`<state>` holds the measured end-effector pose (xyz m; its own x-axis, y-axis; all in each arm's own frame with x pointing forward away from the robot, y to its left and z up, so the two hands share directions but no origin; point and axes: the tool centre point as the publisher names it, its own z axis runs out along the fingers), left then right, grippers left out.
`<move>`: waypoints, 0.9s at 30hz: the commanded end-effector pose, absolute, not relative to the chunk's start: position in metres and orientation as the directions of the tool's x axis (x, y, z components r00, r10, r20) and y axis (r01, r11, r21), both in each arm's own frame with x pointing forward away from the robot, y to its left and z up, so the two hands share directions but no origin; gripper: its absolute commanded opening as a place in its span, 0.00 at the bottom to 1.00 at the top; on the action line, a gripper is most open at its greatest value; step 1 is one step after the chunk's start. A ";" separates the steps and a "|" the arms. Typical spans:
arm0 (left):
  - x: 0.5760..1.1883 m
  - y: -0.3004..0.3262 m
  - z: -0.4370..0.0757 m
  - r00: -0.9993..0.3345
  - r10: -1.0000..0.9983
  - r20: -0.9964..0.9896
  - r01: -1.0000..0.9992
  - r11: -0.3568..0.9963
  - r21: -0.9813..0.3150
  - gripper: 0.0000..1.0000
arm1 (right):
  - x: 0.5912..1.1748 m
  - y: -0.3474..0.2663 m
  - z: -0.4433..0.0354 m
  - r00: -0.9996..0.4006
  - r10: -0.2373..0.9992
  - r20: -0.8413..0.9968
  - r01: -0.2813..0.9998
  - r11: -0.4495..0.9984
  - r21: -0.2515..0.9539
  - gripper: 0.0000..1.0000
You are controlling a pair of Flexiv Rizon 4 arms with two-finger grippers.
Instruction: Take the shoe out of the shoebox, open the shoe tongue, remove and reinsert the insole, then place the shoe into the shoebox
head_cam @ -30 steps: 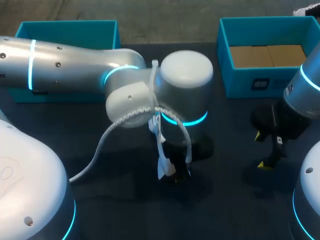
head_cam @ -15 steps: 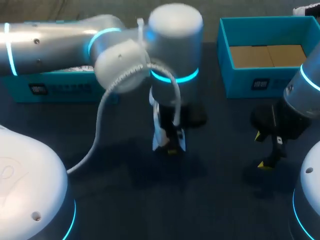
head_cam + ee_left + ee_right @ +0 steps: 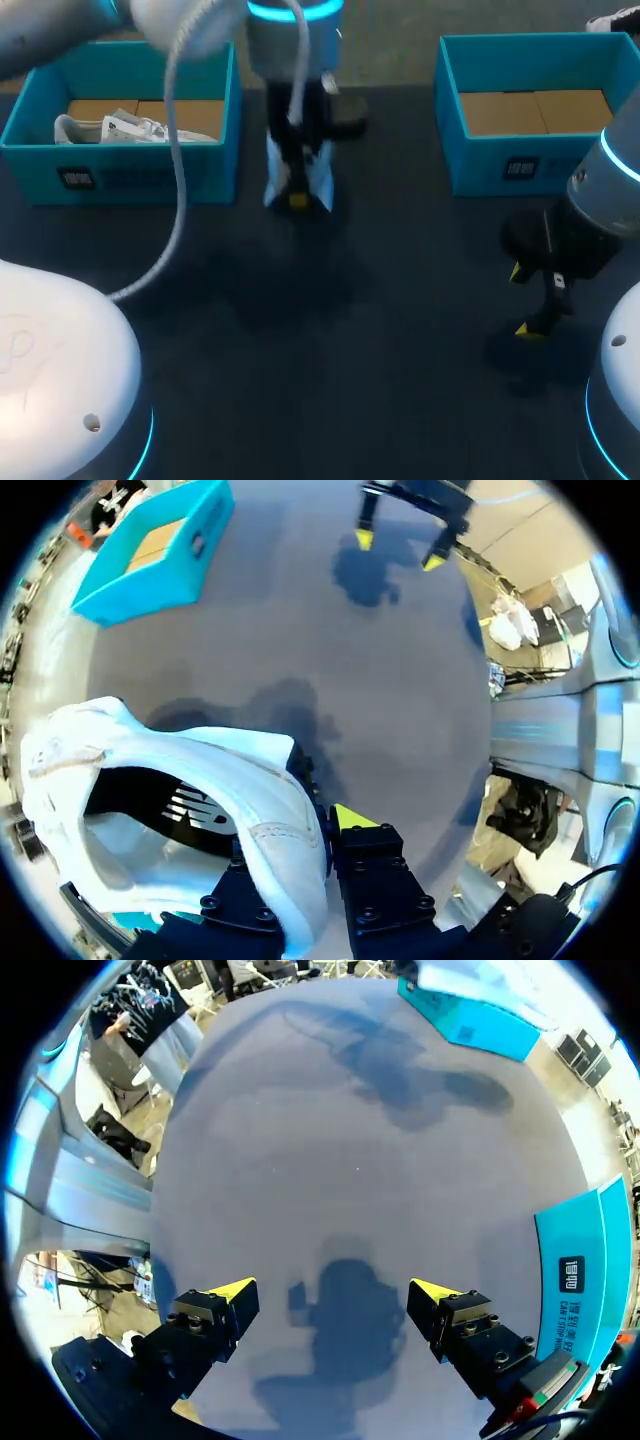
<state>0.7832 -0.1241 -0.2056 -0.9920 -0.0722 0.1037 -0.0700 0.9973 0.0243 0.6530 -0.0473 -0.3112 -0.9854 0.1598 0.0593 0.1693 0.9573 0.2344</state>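
Hanging from the left gripper (image 3: 318, 845), the white shoe (image 3: 215, 760) sits above the desk (image 3: 380, 380) near its far edge, between the 2 blue boxes. The gripper pinches the shoe's side wall at the opening, with the wall clamped between its 2 fingers. This hold leaves the mouth of the shoe exposed to the other arm. The left box (image 3: 130, 175), at the far-left corner, contains a 2nd white shoe (image 3: 125, 128). The right box (image 3: 500, 170), at the far-right corner, shows only its cardboard floor. The right gripper (image 3: 522, 300) hovers over the desk's right side with its fingers spread and nothing between them, probably kept free to work the tongue. Judged from this layout, the held shoe is outside both boxes and not yet set down. Whether its insole is in place cannot be told.
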 end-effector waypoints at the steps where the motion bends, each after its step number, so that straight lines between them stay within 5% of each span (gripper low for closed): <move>1: 0.819 -0.104 -0.152 -0.989 -0.093 0.116 -0.090 0.995 0.034 0.00 | 0.652 -0.048 -0.312 -0.986 0.160 0.056 0.168 0.957 0.235 1.00; 11: 0.906 -0.054 -0.104 -0.980 -0.123 0.157 -0.121 0.992 0.022 0.00 | 0.652 -0.048 -0.312 -0.986 0.160 0.056 0.168 0.957 0.235 1.00; 27: 0.906 -0.054 -0.104 -0.980 -0.123 0.157 -0.121 0.992 0.022 0.00 | 0.652 -0.048 -0.312 -0.986 0.160 0.056 0.168 0.957 0.235 1.00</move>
